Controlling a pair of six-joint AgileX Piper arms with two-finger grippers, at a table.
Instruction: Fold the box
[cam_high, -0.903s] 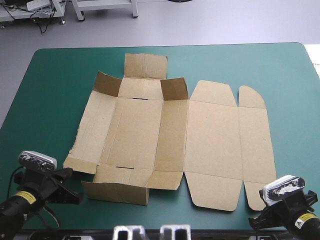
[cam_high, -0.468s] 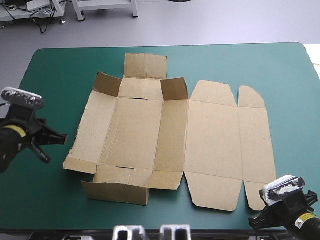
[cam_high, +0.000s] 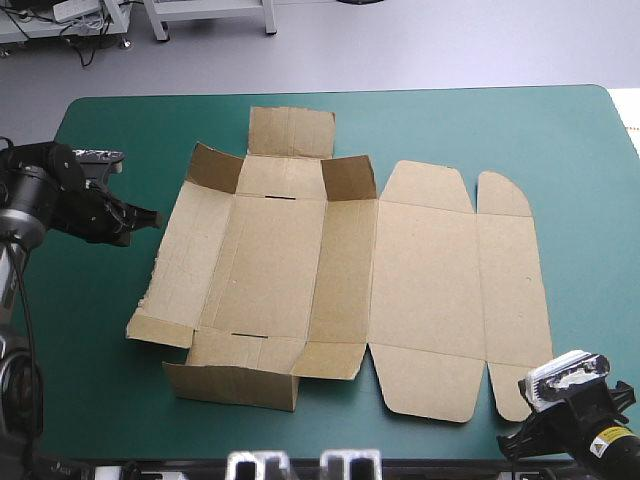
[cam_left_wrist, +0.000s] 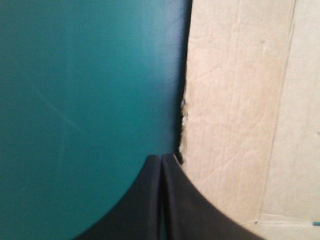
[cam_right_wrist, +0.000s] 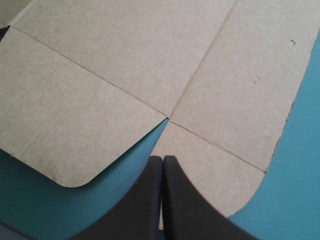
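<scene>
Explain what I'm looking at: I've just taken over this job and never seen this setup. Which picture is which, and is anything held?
This is a machine with two arms at a teal-green table. Each arm ends in a gripper: two black fingers that pinch. The wide picture looks down from above and behind: the left gripper comes in from the left, the right gripper sits at the near right corner. The other two come from cameras on the wrists, looking along each gripper's fingers. On the table lies the box, a cut sheet of brown board, mostly flat, with a few flaps on its left part standing up. Both grippers are shut and hold nothing. The left one points at the box's left edge; the right one points at its near right flaps.
</scene>
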